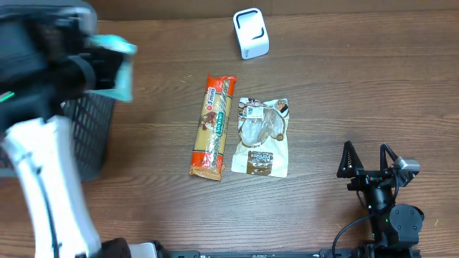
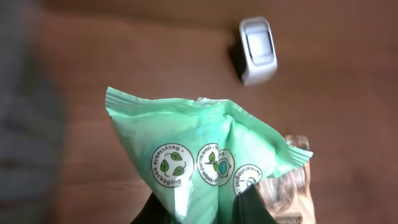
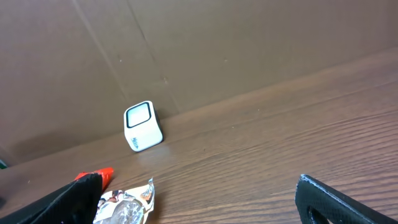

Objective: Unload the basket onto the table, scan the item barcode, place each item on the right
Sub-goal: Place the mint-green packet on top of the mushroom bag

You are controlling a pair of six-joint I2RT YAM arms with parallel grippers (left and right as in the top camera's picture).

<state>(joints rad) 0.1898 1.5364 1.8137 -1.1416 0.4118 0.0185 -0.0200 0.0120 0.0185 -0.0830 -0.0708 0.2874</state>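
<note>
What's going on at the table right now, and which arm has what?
The left gripper is shut on a mint-green packet, holding it off the table on the left side, near the black mesh basket. The white barcode scanner stands at the far edge, well apart from that packet. A long orange packet and a clear pouch lie side by side mid-table, with no gripper on them. The right gripper is open and empty at the near right.
</note>
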